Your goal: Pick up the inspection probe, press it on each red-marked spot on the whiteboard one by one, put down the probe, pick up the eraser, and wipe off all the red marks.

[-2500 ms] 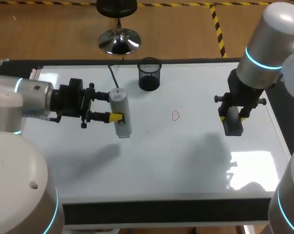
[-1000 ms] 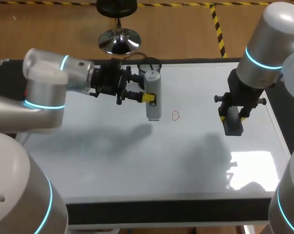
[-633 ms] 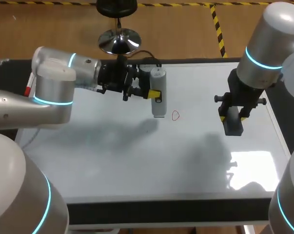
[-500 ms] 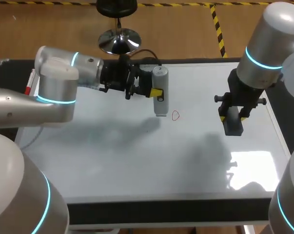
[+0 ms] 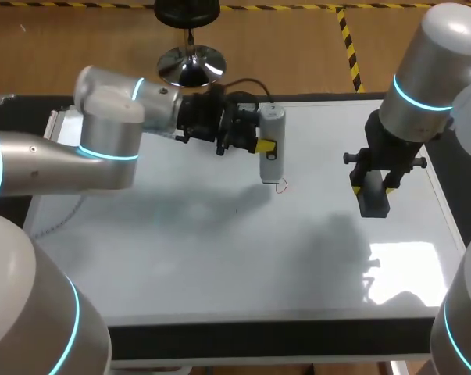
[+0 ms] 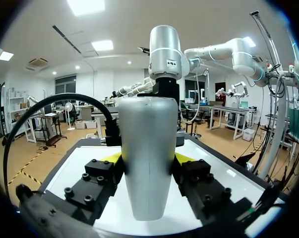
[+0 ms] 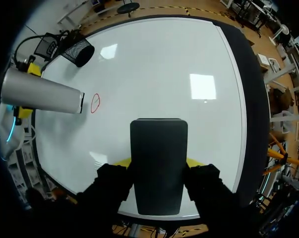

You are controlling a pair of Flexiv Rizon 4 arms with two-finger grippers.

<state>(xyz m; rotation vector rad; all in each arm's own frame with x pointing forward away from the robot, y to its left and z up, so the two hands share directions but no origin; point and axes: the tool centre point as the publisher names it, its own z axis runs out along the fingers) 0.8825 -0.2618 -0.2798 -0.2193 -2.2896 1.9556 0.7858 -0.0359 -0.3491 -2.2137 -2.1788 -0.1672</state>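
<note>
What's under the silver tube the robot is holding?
Under the silver cylindrical probe lies the glossy white whiteboard. A small red circle mark shows just beside its tip. The probe's body hides whether the tip touches the board.

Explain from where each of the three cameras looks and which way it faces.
Head view: fixed above and behind, looking down on the whiteboard; both arms show, left gripper and right gripper.
Left wrist view: on the left wrist, facing across the whiteboard toward the right arm; its fingers clamp the probe.
Right wrist view: on the right wrist, looking down; its fingers clamp the eraser.
Shared: head and right wrist views both show the red mark beside the probe tip.
</note>
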